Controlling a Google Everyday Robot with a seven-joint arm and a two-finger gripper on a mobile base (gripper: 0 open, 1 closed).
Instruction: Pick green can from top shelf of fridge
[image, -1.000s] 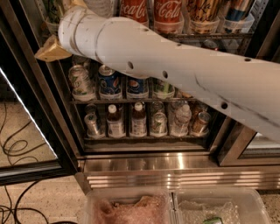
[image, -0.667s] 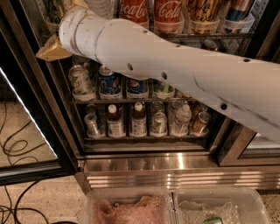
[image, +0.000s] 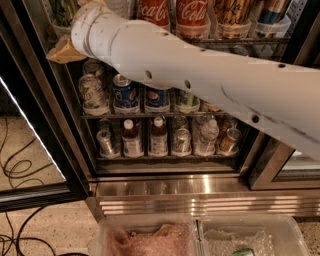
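1. Camera view faces the open fridge (image: 200, 186) from the front. My white arm (image: 210, 75) crosses it from the right edge up to the upper left.
2. My gripper (image: 76, 27) is at the arm's far end, in the upper left corner, level with the top shelf (image: 250, 44). The wrist and the upper edge of the view hide much of it. It is fully open, but I cannot tell whether it holds anything.
3. The green can (image: 61, 10) stands just behind the gripper and a little to its left, at the left end of the top shelf. Only part of its pale green and white label shows, and I cannot tell whether the gripper touches it.
4. To the right of the gripper, on the same shelf, stand two red Coca-Cola cans (image: 192, 12), with more cans in clear holders beyond them.
5. Below the gripper, the next rack carries short cans, two blue cans (image: 125, 95) among them.
6. Lower still, another rack holds small bottles (image: 132, 141) and more cans.
7. Far below the gripper, in front of the fridge's steel base, lie two clear bins (image: 145, 218) side by side.
8. Down and to the left of the gripper, the black-framed door (image: 50, 125) stands open. Dark cables (image: 15, 170) lie on the speckled floor beside it.
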